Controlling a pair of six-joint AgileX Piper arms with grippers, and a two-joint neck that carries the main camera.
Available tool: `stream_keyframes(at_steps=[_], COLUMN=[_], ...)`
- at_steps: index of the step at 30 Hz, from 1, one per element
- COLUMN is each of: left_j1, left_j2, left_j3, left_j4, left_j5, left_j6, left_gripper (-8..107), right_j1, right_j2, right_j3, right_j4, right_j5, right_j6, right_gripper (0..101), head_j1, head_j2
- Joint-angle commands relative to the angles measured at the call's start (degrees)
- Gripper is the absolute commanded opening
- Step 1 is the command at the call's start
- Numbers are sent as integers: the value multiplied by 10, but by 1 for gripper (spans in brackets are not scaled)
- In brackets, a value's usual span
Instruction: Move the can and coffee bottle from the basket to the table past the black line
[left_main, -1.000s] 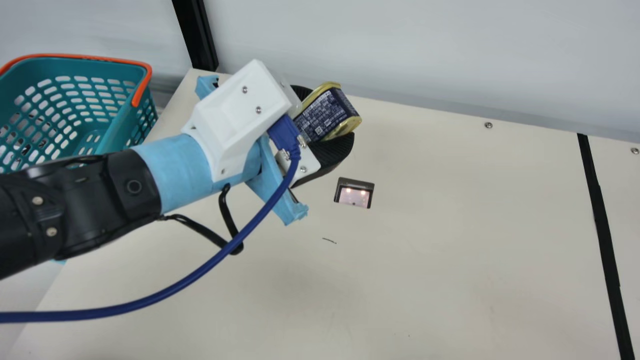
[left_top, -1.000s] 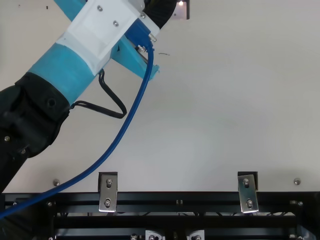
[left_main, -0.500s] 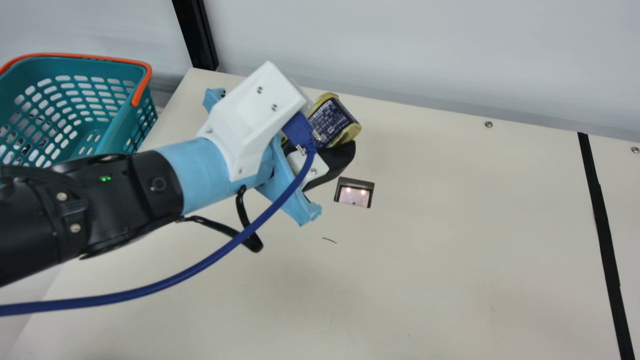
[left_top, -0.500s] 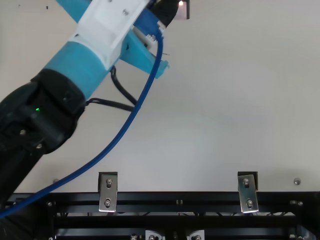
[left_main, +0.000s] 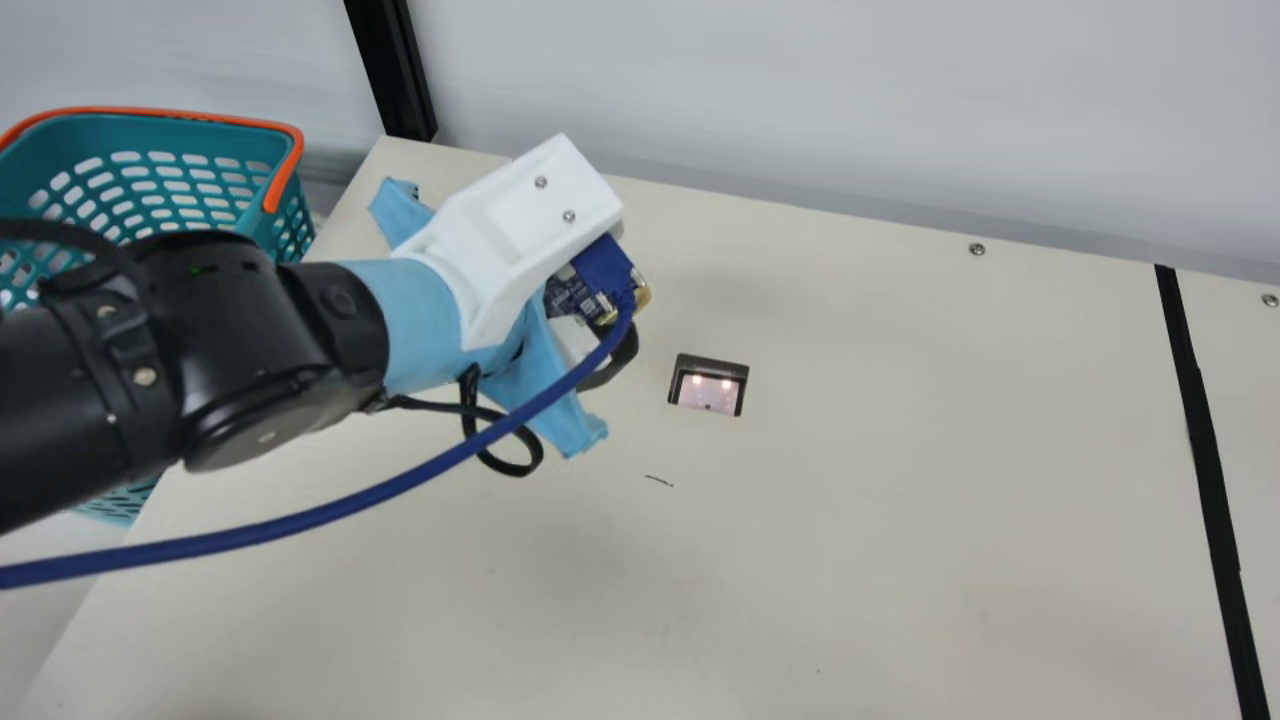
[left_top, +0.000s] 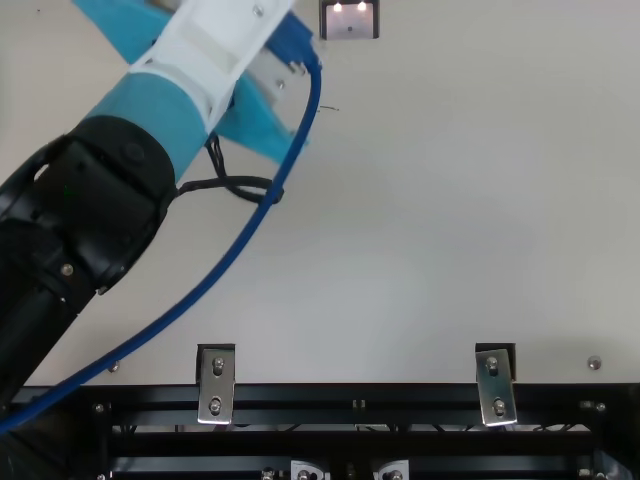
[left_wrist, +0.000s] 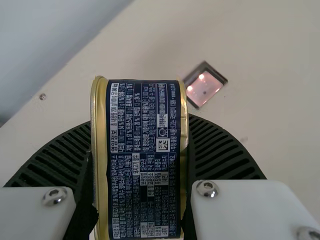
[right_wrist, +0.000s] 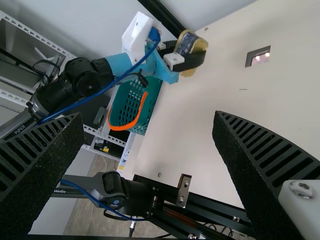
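My left gripper (left_main: 612, 335) is above the table's far left part in the main view, shut on the dark-blue and gold can (left_main: 572, 298), which its wrist partly hides. The left wrist view has the can (left_wrist: 144, 160) held upright between the ribbed fingers of my left gripper (left_wrist: 140, 167). The right wrist view shows that can (right_wrist: 192, 45) clear of the table's surface. There, my right gripper (right_wrist: 147, 120) is open with nothing between its fingers. The black line (left_main: 1205, 440) runs down the table's right side.
The teal basket (left_main: 225, 135) with an orange handle stands off the table's left edge, partly behind my left arm. A small dark-framed panel (left_main: 708, 385) is in the tabletop, right of the left gripper. A black post (left_main: 390, 70) rises at the far left corner.
The left gripper first moved a little right, then drew back left and turned, still with the can, which the wrist now hides more in the main view. The basket has stayed in place.
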Motion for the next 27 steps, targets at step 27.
stream_keyframes(at_steps=[27], left_j1=[30], left_j2=[127], left_j3=[-8], left_j4=[-498], left_j5=[105], left_j6=[725], left_gripper=[10], right_j1=[0], right_j2=[0], right_j3=[0], right_j4=[0], right_j5=[0], right_j6=[0], right_gripper=[101], head_j1=[-7], head_j2=[-6])
